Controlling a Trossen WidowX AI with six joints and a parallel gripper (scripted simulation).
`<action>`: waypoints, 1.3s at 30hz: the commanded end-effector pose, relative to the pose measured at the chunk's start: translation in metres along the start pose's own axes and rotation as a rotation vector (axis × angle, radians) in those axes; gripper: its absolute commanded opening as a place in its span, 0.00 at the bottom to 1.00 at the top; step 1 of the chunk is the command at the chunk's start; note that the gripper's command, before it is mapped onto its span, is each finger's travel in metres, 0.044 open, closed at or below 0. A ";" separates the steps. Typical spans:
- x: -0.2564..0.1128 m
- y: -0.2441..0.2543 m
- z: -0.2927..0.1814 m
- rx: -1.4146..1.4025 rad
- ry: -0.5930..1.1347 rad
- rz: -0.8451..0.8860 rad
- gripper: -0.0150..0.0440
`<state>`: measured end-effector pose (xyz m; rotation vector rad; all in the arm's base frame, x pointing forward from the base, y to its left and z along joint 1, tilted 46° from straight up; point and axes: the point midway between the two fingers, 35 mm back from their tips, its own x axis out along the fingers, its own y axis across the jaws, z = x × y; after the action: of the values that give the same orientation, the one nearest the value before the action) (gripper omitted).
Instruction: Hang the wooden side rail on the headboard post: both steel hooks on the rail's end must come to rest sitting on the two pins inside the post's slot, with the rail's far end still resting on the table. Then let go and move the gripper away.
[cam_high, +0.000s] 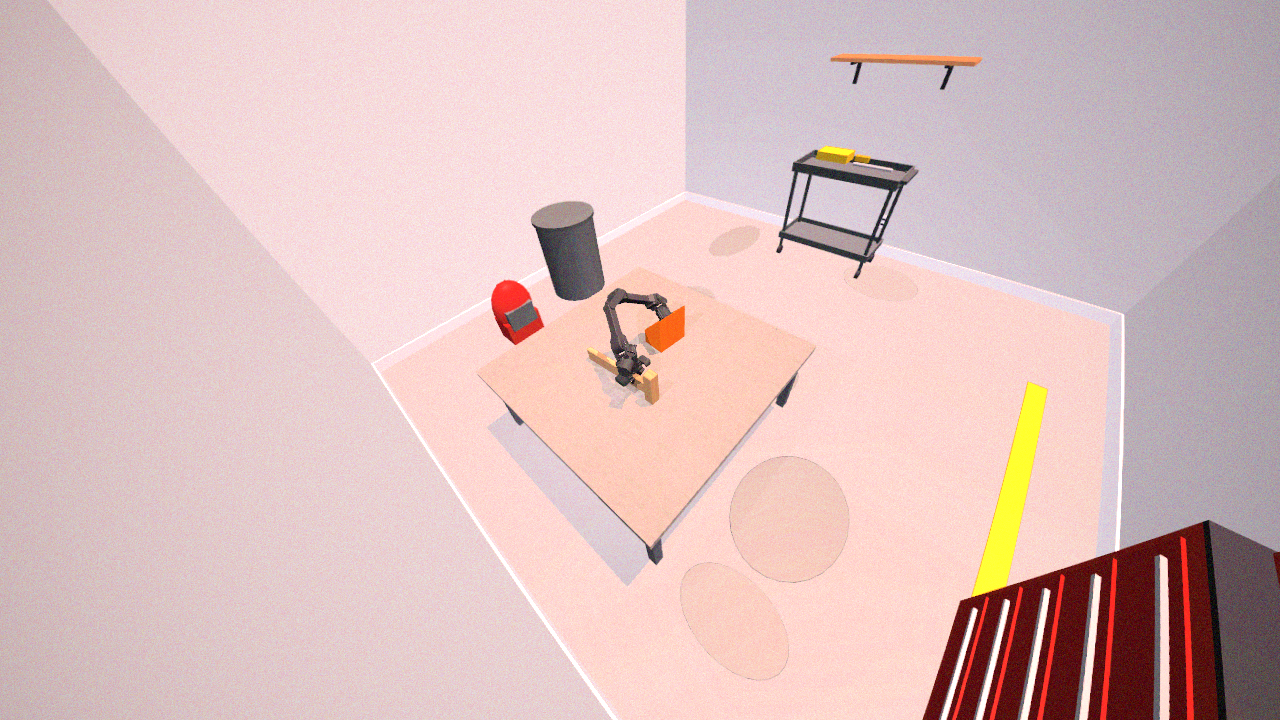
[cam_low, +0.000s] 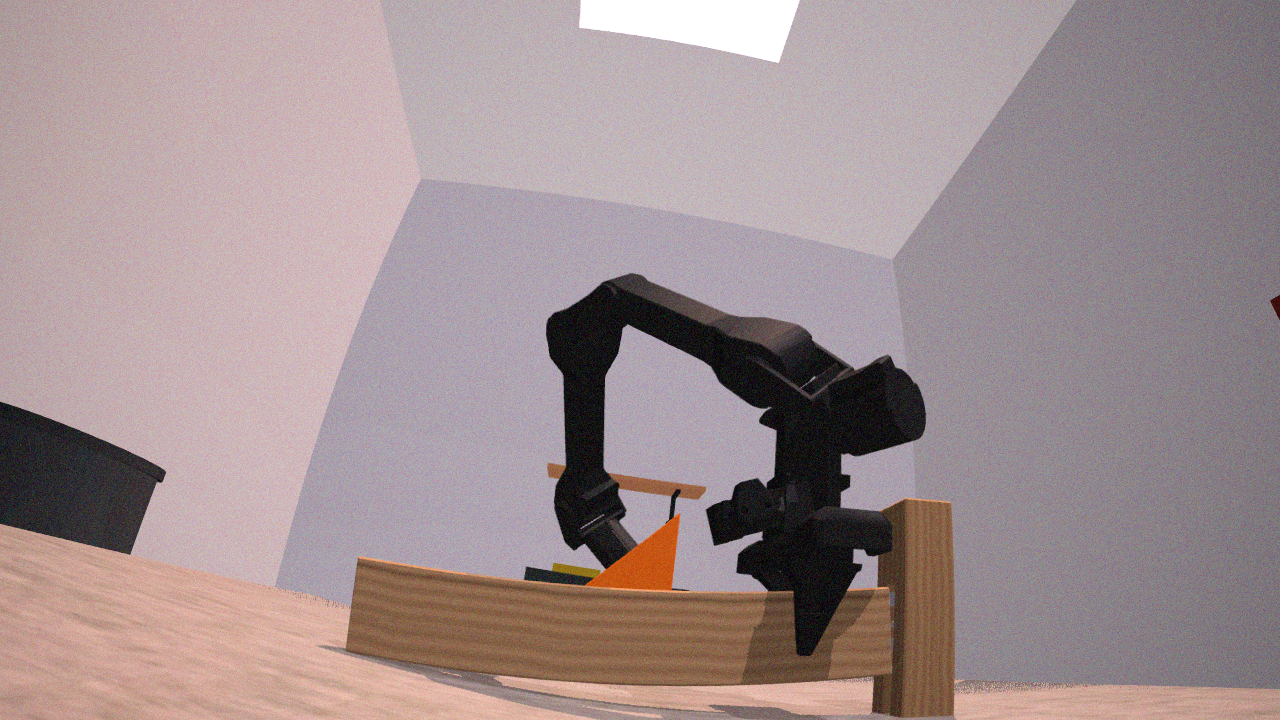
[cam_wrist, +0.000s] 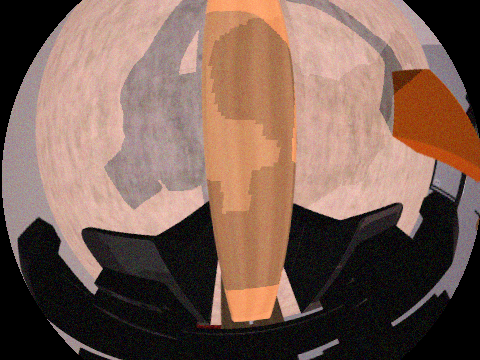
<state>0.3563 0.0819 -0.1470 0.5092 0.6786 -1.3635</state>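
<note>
The wooden side rail (cam_high: 601, 360) (cam_low: 537, 626) (cam_wrist: 250, 150) stands on edge; its far end touches the table (cam_high: 653, 483) (cam_low: 134, 626), and the end at the post is slightly raised. The headboard post (cam_high: 652, 387) (cam_low: 926, 608) stands upright at that end. The rail's end is right up against the post, with hardly any gap in the exterior view. The hooks, pins and slot are hidden, so I cannot tell whether the hooks sit on the pins. My gripper (cam_high: 629, 379) (cam_low: 808, 646) (cam_wrist: 242, 200) is shut on the rail near the post, one finger on each side.
An orange wedge-shaped block (cam_high: 665, 329) (cam_low: 648, 564) (cam_wrist: 430, 110) stands on the table behind the rail, by the arm's base. A dark bin (cam_high: 570, 255) (cam_low: 71, 483) and a red helmet-like object (cam_high: 510, 302) stand beyond the table.
</note>
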 end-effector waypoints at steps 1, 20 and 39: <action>-0.005 0.000 -0.004 -0.005 0.002 0.010 0.25; -0.005 0.001 -0.006 -0.005 0.002 0.010 0.25; -0.004 0.000 -0.008 -0.005 0.002 0.010 0.25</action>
<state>0.3557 0.0843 -0.1496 0.5081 0.6794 -1.3645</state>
